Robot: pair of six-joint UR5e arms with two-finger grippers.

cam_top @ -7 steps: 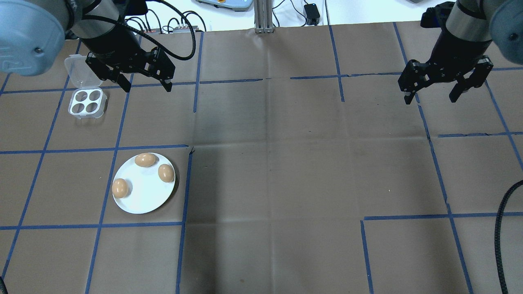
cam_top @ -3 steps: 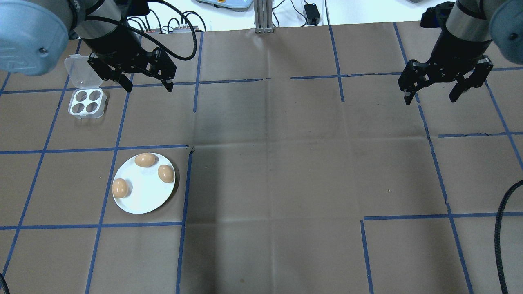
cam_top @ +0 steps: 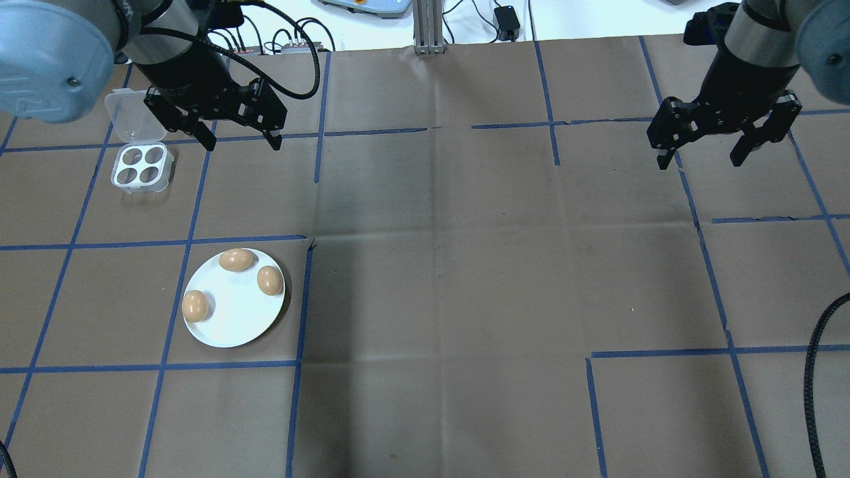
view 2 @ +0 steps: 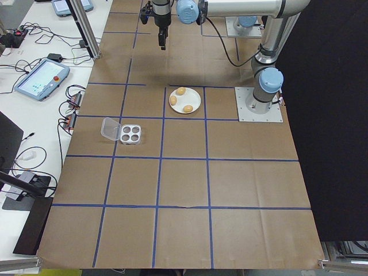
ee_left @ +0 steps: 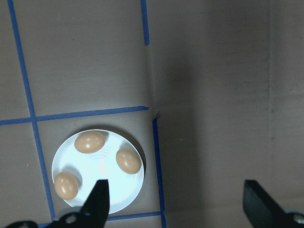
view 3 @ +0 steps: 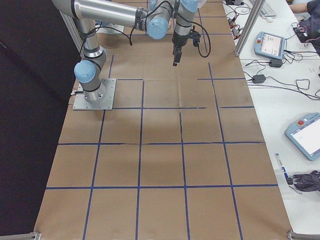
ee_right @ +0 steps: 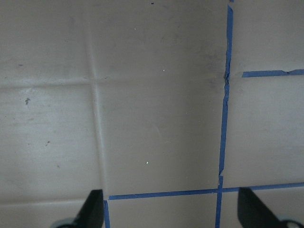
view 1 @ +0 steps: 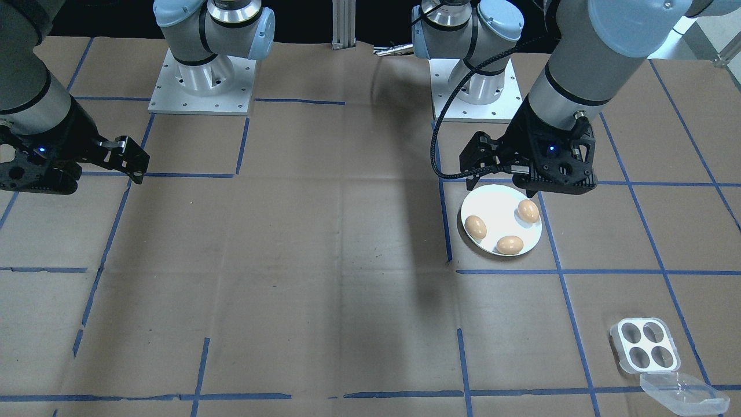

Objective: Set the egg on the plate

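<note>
Left hand (cam_top: 240, 141) empty, eggs (cam_top: 236, 259) on plate (cam_top: 236, 318)

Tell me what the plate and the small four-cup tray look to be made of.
The plate looks like glazed ceramic or hard plastic: opaque white, and glossy in the left wrist view.
The egg tray looks like thin moulded plastic: its hinged lid is clear enough to show the table through it.
</note>
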